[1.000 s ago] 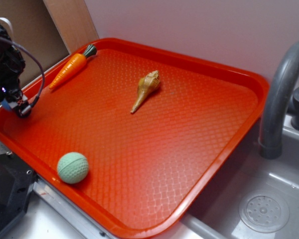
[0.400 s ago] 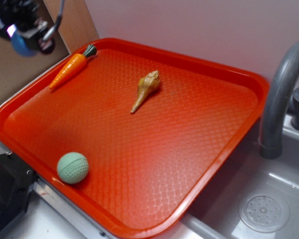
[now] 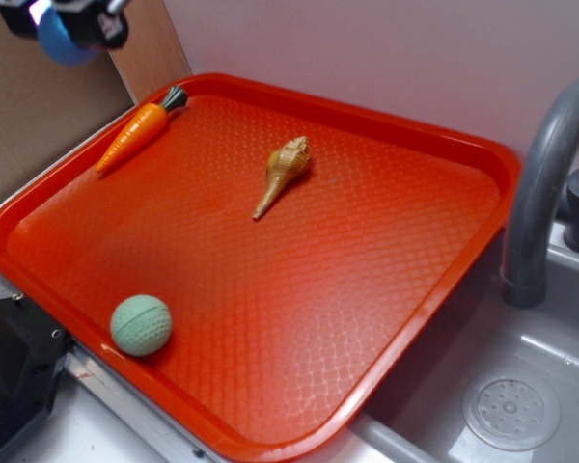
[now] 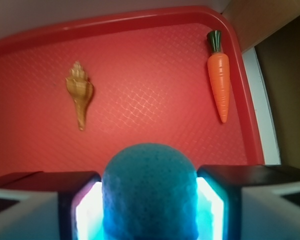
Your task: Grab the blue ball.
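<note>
So the red tray [image 3: 405, 318] is carrying three things right now: a toy carrot [image 3: 135, 135] lying along its far-left rim, a tan spiral seashell [image 3: 283, 174] roughly in the middle toward the back, and a pale green ball [image 3: 141, 325] sitting near the front-left edge. All three are well apart from each other. The blue ball [image 3: 63, 43] isn't in the tray at all — it's up in the air at the top-left corner of the exterior view, pinched in the pincer [image 3: 66, 24], which is closed around it.

Wrist view shows it best: the blue ball [image 4: 150, 192] fills the gap between the two dark fingers [image 4: 235, 195], both pressed against its sides, with a bright glow on the pads. Below and beyond it you can see the shell [image 4: 80, 95] and the carrot [image 4: 219, 82] on the tray floor [image 4: 155, 95].

Off to the right of the tray there's a grey sink basin [image 3: 516, 405] with a round drain, and a curved grey faucet [image 3: 545, 174] standing just past the tray's right rim. Nothing sits between the tray items.

Textures: the tray has a fine diamond-grid pattern, the blue ball is covered in little dimples, the green ball has a seam line, and the shell is ridged and tapers to a long point.
</note>
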Motion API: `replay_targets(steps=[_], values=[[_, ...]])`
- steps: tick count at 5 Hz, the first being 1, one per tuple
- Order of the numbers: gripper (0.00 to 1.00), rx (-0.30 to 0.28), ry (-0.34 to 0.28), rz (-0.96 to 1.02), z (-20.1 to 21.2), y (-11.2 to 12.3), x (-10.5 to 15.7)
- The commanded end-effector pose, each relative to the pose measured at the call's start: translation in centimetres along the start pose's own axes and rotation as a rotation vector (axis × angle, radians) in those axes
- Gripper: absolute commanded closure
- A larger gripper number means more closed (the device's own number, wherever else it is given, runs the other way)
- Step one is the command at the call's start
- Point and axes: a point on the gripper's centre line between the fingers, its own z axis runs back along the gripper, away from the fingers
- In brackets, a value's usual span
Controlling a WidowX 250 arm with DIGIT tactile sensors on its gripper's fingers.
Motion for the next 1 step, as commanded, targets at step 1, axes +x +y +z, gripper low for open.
replay_targets(steps=[1], values=[[1.00, -0.074, -0.048, 0.038, 1.94, 0.97, 0.10]])
